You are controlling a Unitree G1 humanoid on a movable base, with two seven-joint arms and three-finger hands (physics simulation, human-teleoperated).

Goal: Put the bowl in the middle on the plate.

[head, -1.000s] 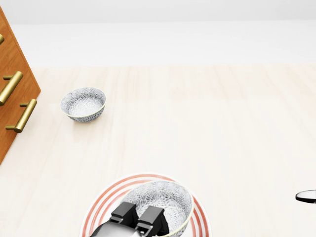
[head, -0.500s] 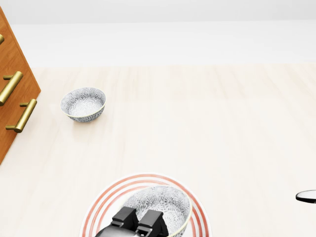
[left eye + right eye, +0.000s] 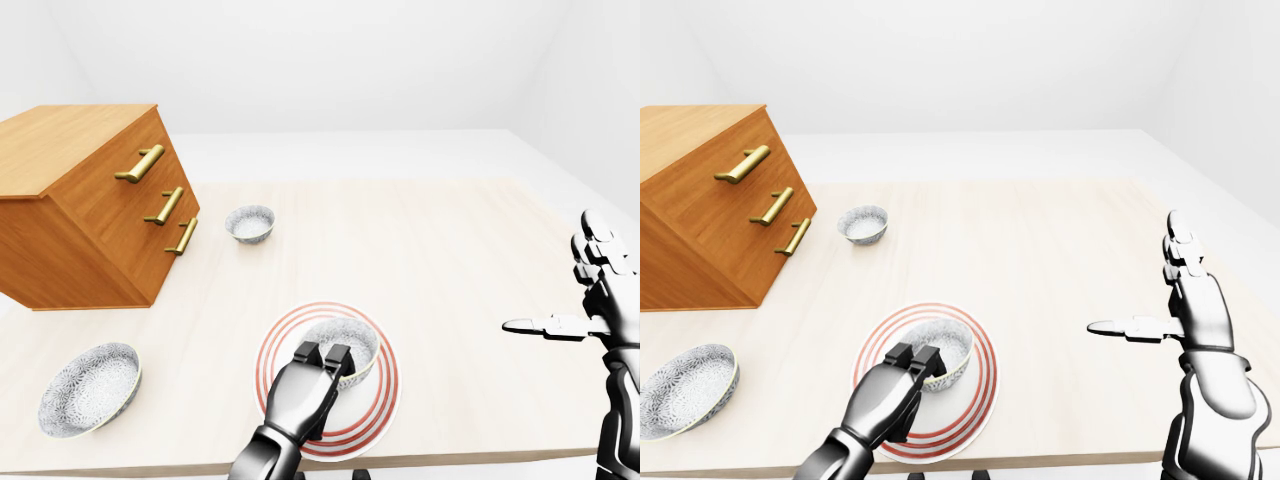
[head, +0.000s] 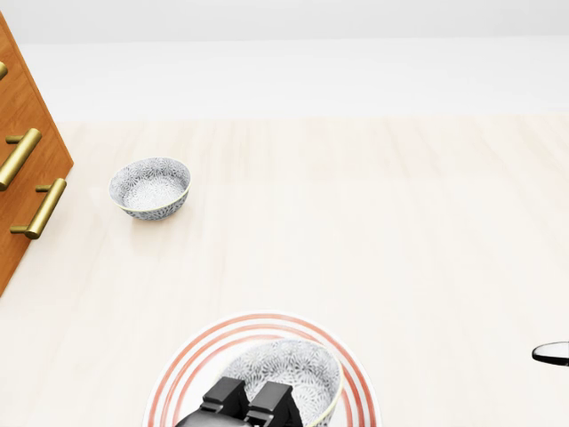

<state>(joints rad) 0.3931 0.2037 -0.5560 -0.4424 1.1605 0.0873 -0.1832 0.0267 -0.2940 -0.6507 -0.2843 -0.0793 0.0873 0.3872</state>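
Down it goes: the bowl (image 4: 293,363) sits lower in the head view than a second ago, and the left hand (image 3: 300,392) has dropped with it. The pale wooden table (image 3: 430,250) fills the left-eye view, with a wooden drawer chest (image 3: 80,220) and its brass handles at the left. The red-ringed plate (image 3: 382,388) lies near the bottom edge, and the bowl is inside its rings, a little above centre. A second patterned bowl (image 3: 250,222) stands just beside the chest, and a third (image 3: 90,387) sits at bottom left, well apart. The left hand's dark fingers (image 3: 336,357) are clamped over the bowl's near rim. The right hand (image 3: 1192,300) hangs over the table's right side, fingers spread, thumb out, gripping nothing.
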